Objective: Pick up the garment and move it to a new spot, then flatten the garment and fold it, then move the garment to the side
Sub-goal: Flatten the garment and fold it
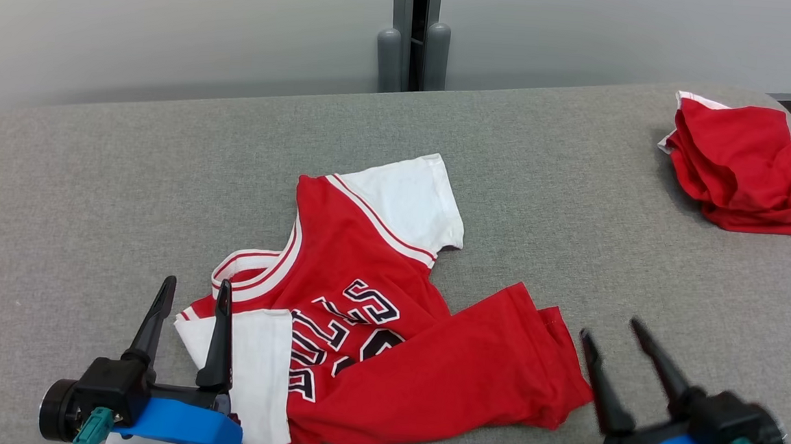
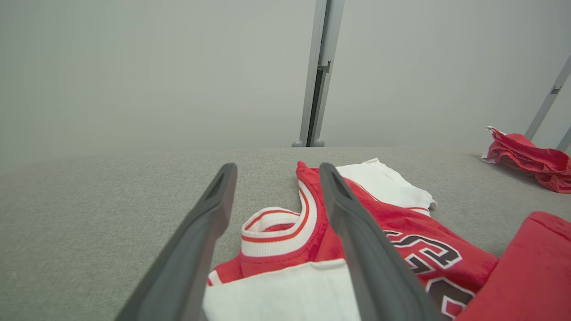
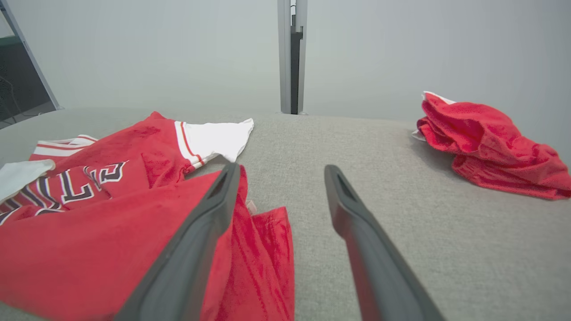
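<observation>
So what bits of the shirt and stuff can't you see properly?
- Head view: black lettering on the jersey is partly covered by its own folded red hem and white sleeve, so it is unreadable.
- Head view: the crumpled red garment is bunched up; its kind is unclear.
- Head view: the right gripper is blurred, its wrist cut off by the bottom edge.

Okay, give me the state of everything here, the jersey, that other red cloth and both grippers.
jersey: rumpled, lower part folded over its front.
red cloth: crumpled in a heap, far right.
left gripper: open, empty, at the jersey's sleeve.
right gripper: open, empty, beside the jersey's hem.
</observation>
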### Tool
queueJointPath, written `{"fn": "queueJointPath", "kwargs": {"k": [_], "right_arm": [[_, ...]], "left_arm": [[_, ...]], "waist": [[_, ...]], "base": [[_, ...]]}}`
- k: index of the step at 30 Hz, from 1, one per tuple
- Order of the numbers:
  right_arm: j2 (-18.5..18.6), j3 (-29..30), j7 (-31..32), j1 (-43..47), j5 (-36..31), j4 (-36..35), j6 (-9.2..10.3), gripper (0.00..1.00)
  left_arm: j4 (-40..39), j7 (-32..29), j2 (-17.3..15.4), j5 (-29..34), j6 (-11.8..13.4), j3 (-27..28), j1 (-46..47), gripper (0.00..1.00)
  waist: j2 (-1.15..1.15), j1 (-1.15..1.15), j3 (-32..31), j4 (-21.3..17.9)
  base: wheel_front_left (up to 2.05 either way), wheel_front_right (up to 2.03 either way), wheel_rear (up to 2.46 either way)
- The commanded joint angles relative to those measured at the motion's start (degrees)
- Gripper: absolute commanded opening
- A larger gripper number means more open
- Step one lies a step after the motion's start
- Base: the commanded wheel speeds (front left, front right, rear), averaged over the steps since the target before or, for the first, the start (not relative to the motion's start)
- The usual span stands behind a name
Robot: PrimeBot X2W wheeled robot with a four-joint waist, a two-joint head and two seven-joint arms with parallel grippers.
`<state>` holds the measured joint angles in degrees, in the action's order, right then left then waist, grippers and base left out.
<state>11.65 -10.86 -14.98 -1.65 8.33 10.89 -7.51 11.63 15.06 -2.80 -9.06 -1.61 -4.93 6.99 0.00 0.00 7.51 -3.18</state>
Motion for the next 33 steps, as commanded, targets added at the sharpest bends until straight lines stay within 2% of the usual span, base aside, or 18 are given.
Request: {"fn": "queueJointPath", "kwargs": {"k": [1,8,14,25,26,27,33], "right_arm": [[0.6,1.0,-0.3,-1.8,-0.1,-1.1,0.04,1.00],[3.5,0.9,3.8,-9.5,-1.3,1.8,0.04,1.00],[4.5,-1.8,7.9,-13.0,-0.1,8.8,0.04,1.00],[5.0,-7.4,10.2,-17.0,2.4,22.4,0.04,1.00],[5.0,-8.2,10.8,-17.4,2.9,23.6,0.04,0.40],[5.0,-8.9,11.1,-17.7,3.7,24.6,0.04,0.00],[5.9,-9.6,7.9,-21.4,5.2,26.6,0.05,0.00]], "left_arm": [[0.1,0.2,-0.2,-0.3,0.1,0.0,-0.1,1.00],[-0.1,0.2,-0.2,-0.3,0.3,-0.5,0.7,1.00],[-0.4,0.2,-0.2,-0.4,0.5,-0.9,1.6,1.00],[-0.5,0.2,-0.2,-0.5,0.6,-0.8,2.8,1.00],[-0.5,0.2,-0.2,-0.5,0.7,-0.8,2.8,1.00],[-0.5,0.2,-0.2,-0.6,0.7,-0.8,2.8,1.00],[-0.1,0.2,-0.2,-0.5,0.8,-0.5,2.7,1.00]], "waist": [[0.00,0.00,0.1,0.2],[0.00,0.00,1.0,1.4],[0.00,0.00,2.4,3.4],[0.00,0.00,4.5,5.2],[0.00,0.00,4.5,5.2],[0.00,0.00,4.5,5.2],[0.00,0.00,3.8,4.6]], "base": [[0.00,0.00,0.00],[0.00,0.00,0.00],[0.00,0.00,0.00],[0.00,0.00,0.00],[0.00,0.00,0.00],[0.00,0.00,0.00],[0.00,0.00,0.00]]}}
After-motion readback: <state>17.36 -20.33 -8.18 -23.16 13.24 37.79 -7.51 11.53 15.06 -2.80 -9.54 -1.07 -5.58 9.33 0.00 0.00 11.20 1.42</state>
